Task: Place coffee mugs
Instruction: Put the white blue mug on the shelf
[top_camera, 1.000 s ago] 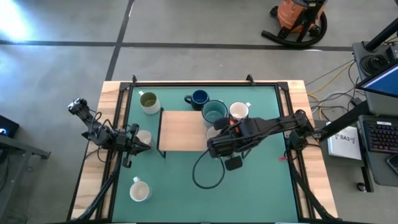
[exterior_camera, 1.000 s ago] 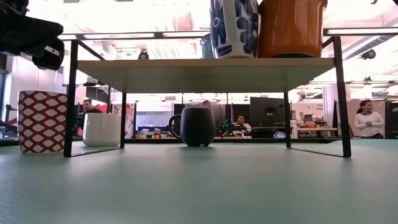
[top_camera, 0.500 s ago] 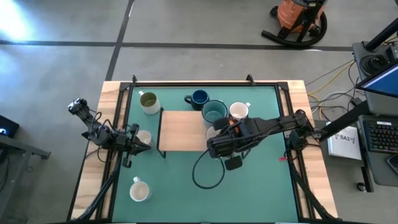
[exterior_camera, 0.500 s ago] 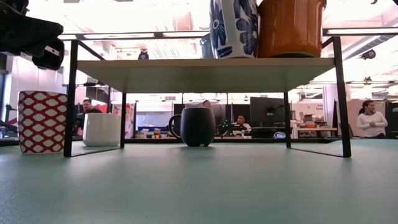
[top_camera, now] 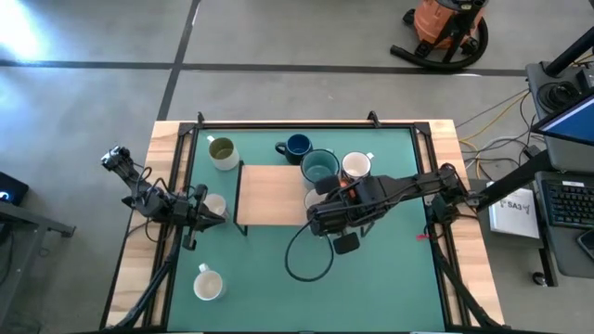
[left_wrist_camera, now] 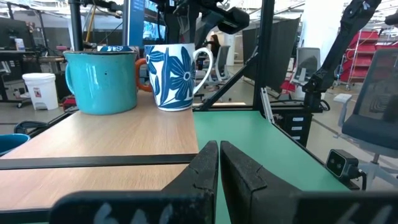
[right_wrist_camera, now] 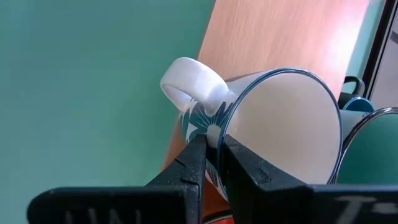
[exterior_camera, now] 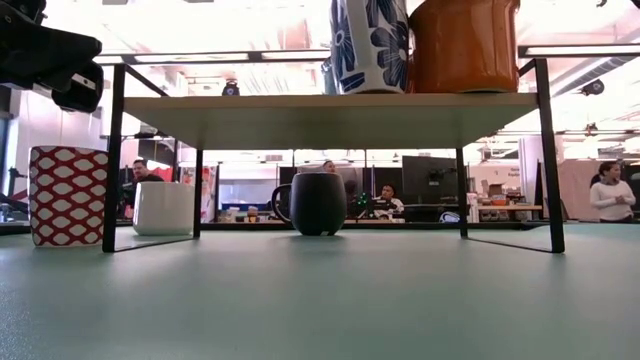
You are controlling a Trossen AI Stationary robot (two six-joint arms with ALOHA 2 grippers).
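Two right fingers (right_wrist_camera: 211, 163) | pinch patterned mug (right_wrist_camera: 273, 130) rim | on shelf (right_wrist_camera: 280, 43)

Orange shop vacuum (top_camera: 447, 26) on floor beyond table; black cable loop (top_camera: 309, 254) hanging from right arm over green mat (top_camera: 371, 288).

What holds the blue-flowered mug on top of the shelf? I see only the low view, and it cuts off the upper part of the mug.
Observer: The right gripper holds it. Its fingers pinch the rim of the flowered mug, just beside the handle.
Operator: Is the left gripper also busy?
Observer: No. The left gripper is shut on nothing. It sits at the opposite end of the shelf and points toward the mugs.
Operator: Does another mug stand behind the flowered one?
Observer: Yes. A teal mug stands upright on the shelf, close beside the flowered mug.
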